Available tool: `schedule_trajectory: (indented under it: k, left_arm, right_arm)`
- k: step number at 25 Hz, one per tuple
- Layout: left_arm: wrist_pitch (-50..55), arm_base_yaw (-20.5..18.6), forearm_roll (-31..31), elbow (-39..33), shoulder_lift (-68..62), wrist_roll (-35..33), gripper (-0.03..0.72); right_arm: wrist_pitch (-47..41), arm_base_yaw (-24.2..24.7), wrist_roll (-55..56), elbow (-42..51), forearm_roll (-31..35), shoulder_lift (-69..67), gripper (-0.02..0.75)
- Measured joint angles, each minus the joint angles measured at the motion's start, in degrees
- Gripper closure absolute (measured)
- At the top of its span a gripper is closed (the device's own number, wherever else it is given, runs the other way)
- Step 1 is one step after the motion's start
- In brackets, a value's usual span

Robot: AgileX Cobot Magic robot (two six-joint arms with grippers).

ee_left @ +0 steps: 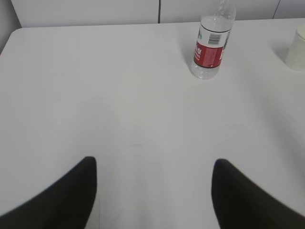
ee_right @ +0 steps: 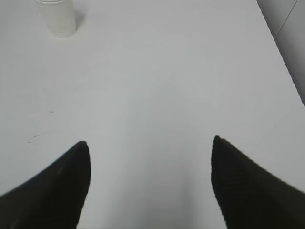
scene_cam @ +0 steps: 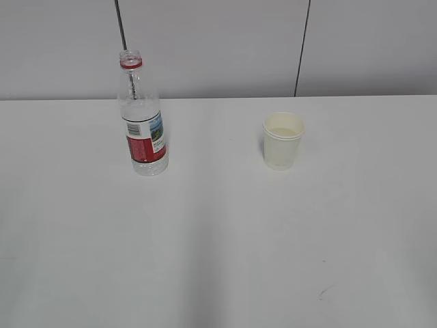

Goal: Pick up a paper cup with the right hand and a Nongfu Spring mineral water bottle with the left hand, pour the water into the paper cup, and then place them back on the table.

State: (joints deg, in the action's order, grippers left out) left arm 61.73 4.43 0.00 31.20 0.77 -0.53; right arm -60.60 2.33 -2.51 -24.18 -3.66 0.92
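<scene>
The Nongfu Spring bottle (scene_cam: 142, 119) stands upright and uncapped on the white table (scene_cam: 218, 239), left of middle. It also shows in the left wrist view (ee_left: 209, 47), far ahead. The paper cup (scene_cam: 283, 140) stands upright to its right, with no liquid to be seen inside; it shows at the right edge of the left wrist view (ee_left: 296, 47) and at the top left of the right wrist view (ee_right: 57, 16). My left gripper (ee_left: 153, 164) is open and empty, well short of the bottle. My right gripper (ee_right: 150, 143) is open and empty, well short of the cup. Neither arm shows in the exterior view.
A small dark scuff mark (scene_cam: 323, 292) lies on the table near the front right, also in the right wrist view (ee_right: 40, 135). A grey wall with dark seams (scene_cam: 300, 48) stands behind the table. The table's right edge (ee_right: 281, 57) shows in the right wrist view.
</scene>
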Motion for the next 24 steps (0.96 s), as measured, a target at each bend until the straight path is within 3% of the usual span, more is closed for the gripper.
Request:
schedule_trajectory:
  k: [4, 13, 24]
  left_arm:
    - [0.0, -0.8, 0.0, 0.0, 0.0, 0.0, 0.233]
    - [0.0, -7.5, 0.0, 0.0, 0.0, 0.0, 0.243]
    - [0.0, -7.8, 0.0, 0.0, 0.0, 0.0, 0.313]
  right_arm:
    - [0.0, 0.0, 0.0, 0.0, 0.0, 0.0, 0.156]
    - [0.0, 0.0, 0.0, 0.0, 0.0, 0.0, 0.156]
    - [0.0, 0.0, 0.0, 0.0, 0.0, 0.0, 0.156]
